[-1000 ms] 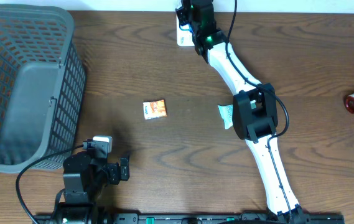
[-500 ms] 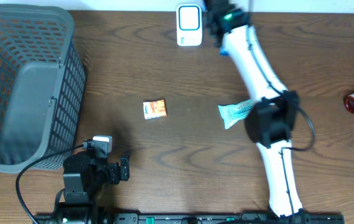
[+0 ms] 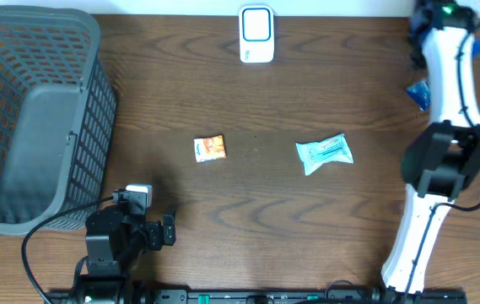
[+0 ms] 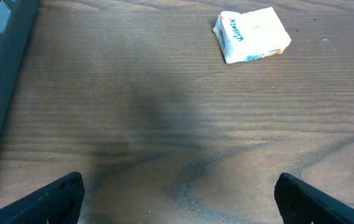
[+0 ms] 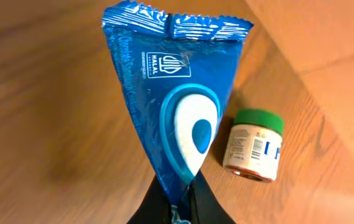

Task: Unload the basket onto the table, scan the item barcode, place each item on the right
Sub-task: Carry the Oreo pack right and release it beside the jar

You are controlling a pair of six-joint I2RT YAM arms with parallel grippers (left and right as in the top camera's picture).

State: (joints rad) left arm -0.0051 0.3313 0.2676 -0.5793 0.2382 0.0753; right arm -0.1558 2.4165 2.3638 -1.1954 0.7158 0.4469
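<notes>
Right gripper [image 5: 177, 198] is clamped on the narrow bottom end of the blue foil packet [image 5: 177, 106], which hangs out from it over the far right of the worktop [image 3: 180, 84]. It's just beside the green-lidded jar [image 5: 254, 146] and well apart from the scanner [image 3: 256, 34] at the top centre edge. Left gripper [image 4: 180, 198] is wide open with nothing in it, parked low near the basket [image 3: 20, 127].

Handling, as we judge it:
- Light, with thin crinkly film that is soft rather than stiff. It will flop and swing on fast moves.
- The foil is glossy, so it's slippery. A pinch on the tapered end can creep, so we'd keep the grip firm.
- The contents may be crushable, so we'd hold by a sealed end rather than squeeze the belly.
- The crimped seal at the far end looks like the stiffest spot if we need to regrasp.

We see no barcode on the face in the wrist view, only the logo and a halal mark. It's probably on the reverse, and the packet has already been at the scanner. Glare off the foil could spoil a read, so we'd present the face flat.
</notes>
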